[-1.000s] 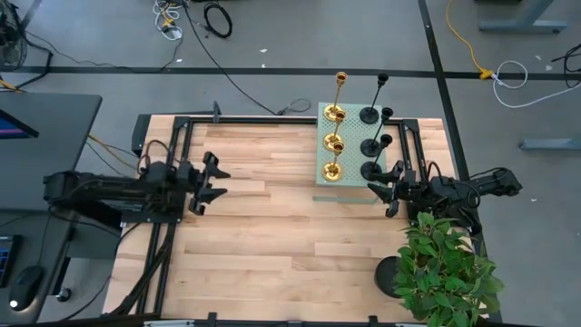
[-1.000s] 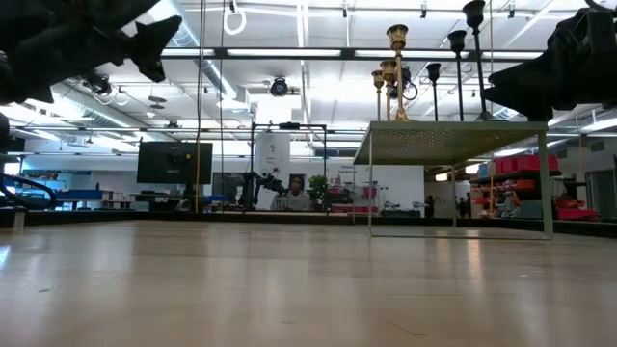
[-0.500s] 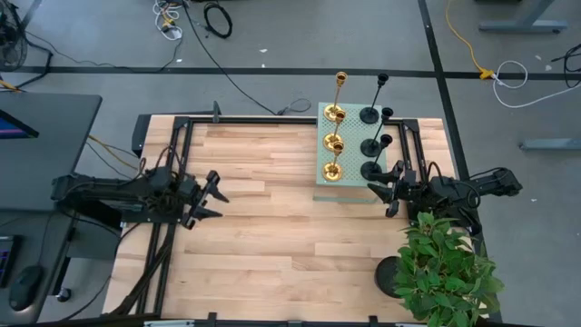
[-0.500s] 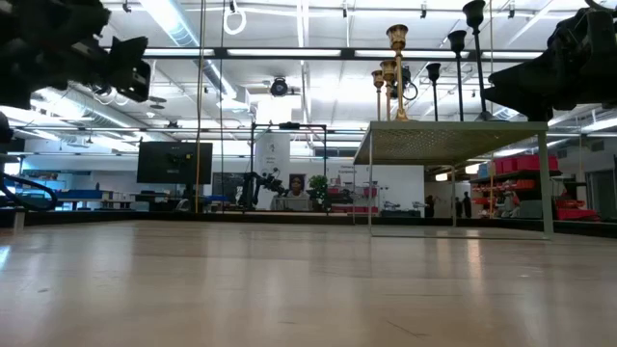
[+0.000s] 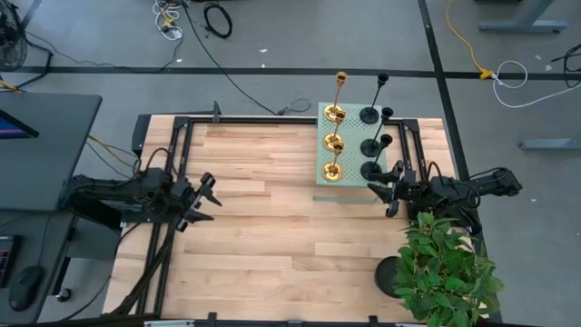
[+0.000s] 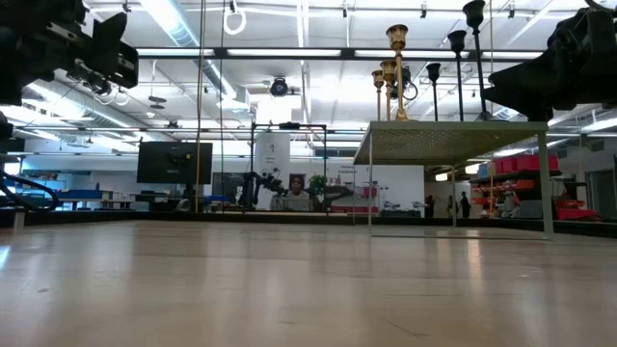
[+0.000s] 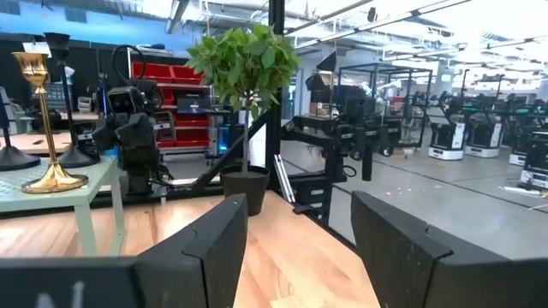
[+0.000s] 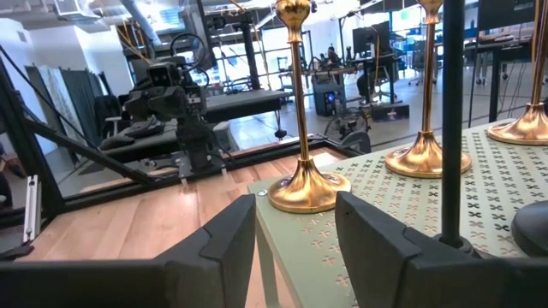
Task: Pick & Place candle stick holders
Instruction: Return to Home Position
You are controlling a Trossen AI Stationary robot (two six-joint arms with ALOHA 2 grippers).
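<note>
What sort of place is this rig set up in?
Probably a robotics lab or workshop: a concrete floor strewn with cables, red storage bins, and more robot stations beyond the table.

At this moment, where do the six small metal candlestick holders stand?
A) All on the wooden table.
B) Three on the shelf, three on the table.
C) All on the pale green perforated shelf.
C: the high view shows three shiny gold candlestick holders and three matte black candlestick holders in two rows on the pale green perforated shelf.
</note>
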